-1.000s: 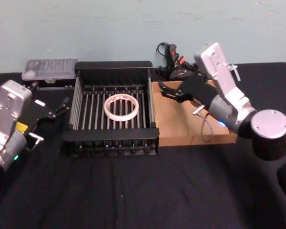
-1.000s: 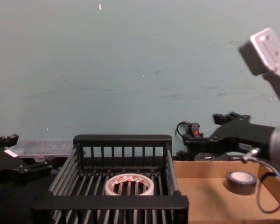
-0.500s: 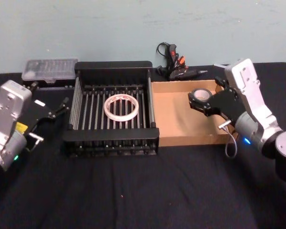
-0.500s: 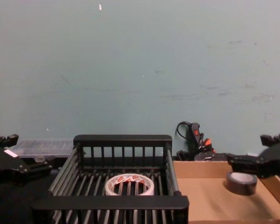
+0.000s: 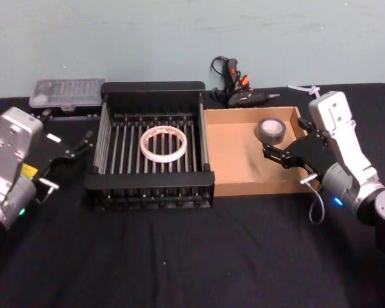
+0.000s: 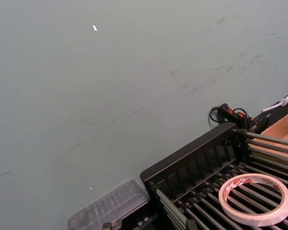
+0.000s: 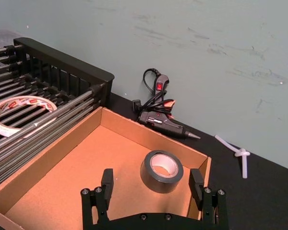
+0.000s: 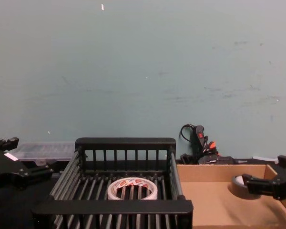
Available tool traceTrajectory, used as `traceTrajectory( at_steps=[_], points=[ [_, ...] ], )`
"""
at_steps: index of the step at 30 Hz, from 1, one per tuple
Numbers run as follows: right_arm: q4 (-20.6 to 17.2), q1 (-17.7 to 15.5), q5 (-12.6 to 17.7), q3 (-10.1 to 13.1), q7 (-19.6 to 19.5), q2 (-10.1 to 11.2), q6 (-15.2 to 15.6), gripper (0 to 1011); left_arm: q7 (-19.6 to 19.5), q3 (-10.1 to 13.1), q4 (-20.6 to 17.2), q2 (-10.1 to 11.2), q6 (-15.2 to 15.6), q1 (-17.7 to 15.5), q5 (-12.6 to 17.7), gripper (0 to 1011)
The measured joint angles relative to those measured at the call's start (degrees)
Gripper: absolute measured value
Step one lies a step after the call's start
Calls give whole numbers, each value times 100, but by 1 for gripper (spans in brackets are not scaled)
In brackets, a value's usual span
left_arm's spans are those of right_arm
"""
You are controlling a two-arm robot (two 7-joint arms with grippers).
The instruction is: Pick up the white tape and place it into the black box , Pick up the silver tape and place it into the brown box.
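Note:
The white tape (image 5: 163, 142) lies flat on the slatted floor of the black box (image 5: 147, 179), also seen from the chest (image 8: 132, 188). Inside the brown box (image 5: 234, 160), near its far right corner, the silver tape (image 5: 271, 131) rests flat. My right gripper (image 5: 274, 153) hangs open and empty just in front of that roll, over the box's right side. In the right wrist view, its fingers (image 7: 107, 184) stand apart on the near side of the silver tape (image 7: 162, 171). My left gripper (image 5: 78, 145) is parked open left of the black box.
A black glue gun with its cord (image 5: 234, 86) lies behind the brown box. A clear plastic case (image 5: 67, 93) sits at the back left, and a white plastic piece (image 5: 305, 90) at the back right. The black cloth in front of both boxes is bare.
My right arm has shifted over the brown box, moving right and toward me and dropping lower, with its gripper empty. The silver tape stays in the box. The left arm is still.

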Motion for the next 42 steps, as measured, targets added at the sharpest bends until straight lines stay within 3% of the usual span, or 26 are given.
traceTrajectory(
  at_steps=[42],
  points=[
    [6, 21, 13, -15, 8, 13, -25, 1002, 0, 0, 0, 0, 0, 0, 0, 1001]
  ],
)
